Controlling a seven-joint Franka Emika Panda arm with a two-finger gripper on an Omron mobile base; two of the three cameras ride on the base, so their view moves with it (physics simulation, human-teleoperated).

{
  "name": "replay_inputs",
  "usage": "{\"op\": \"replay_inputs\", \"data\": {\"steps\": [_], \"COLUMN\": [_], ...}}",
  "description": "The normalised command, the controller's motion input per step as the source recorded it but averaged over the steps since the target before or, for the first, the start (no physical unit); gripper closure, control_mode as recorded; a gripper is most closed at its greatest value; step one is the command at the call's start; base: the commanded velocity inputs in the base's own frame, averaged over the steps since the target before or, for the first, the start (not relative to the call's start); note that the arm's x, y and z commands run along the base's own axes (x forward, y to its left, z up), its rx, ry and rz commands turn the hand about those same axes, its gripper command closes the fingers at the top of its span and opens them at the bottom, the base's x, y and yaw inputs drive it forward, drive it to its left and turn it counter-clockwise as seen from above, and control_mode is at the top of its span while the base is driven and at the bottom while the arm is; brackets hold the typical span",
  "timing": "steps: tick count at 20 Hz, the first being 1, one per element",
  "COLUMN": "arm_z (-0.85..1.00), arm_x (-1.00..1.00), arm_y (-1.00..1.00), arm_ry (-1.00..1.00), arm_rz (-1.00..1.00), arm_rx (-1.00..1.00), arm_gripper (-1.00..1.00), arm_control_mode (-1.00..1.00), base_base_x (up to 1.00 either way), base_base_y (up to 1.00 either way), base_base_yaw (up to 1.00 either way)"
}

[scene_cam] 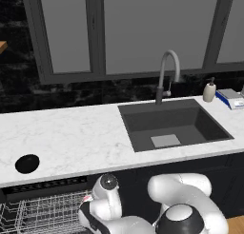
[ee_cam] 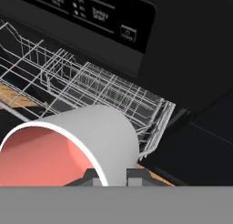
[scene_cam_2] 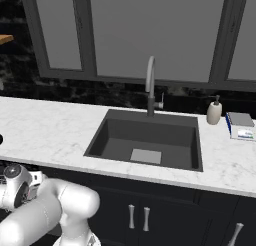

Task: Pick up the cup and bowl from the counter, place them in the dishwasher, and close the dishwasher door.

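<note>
The gripper (ee_cam: 109, 176) grasps the cup (ee_cam: 73, 145) by its rim, over the white wire rack (ee_cam: 91, 86) of the open dishwasher (scene_cam: 43, 207). On the counter (scene_cam: 76, 138) the bowl (scene_cam: 27, 163) sits at 9 o'clock from the sink (scene_cam: 171, 126), with faucet (scene_cam: 167, 73) and soap dispenser (scene_cam: 209, 91) at its 12 and 2.

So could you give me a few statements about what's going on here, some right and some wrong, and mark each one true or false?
1. The pincer holds the cup over the wire rack. True.
2. The black bowl already lies in the rack. False: it sits on the counter, above the dishwasher.
3. The sink is full of dishes. False: nothing but a pale square shows at its bottom.
4. A soap dispenser stands on the counter behind the sink. True.
5. The dishwasher is shut. False: its rack is pulled out.
</note>
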Motion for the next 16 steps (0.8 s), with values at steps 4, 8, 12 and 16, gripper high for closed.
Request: {"op": "replay_inputs", "data": {"steps": [4, 8, 12, 16], "arm_z": [-0.83, -1.0, -1.0, -1.0], "arm_x": [0.55, 0.83, 0.37, -0.17], "arm_y": [0.34, 0.23, 0.18, 0.3], "arm_ry": [-0.22, -0.04, 0.14, 0.3], "arm_rz": [0.01, 0.09, 0.13, 0.2], "arm_rx": [-0.25, -0.27, -0.15, -0.01], "arm_gripper": [1.0, 1.0, 1.0, 1.0], "arm_control_mode": [-1.0, -1.0, -1.0, -1.0], "base_base_x": [0.0, 0.0, 0.0, 0.0], "base_base_y": [0.0, 0.0, 0.0, 0.0], "base_base_yaw": [0.0, 0.0, 0.0, 0.0]}}
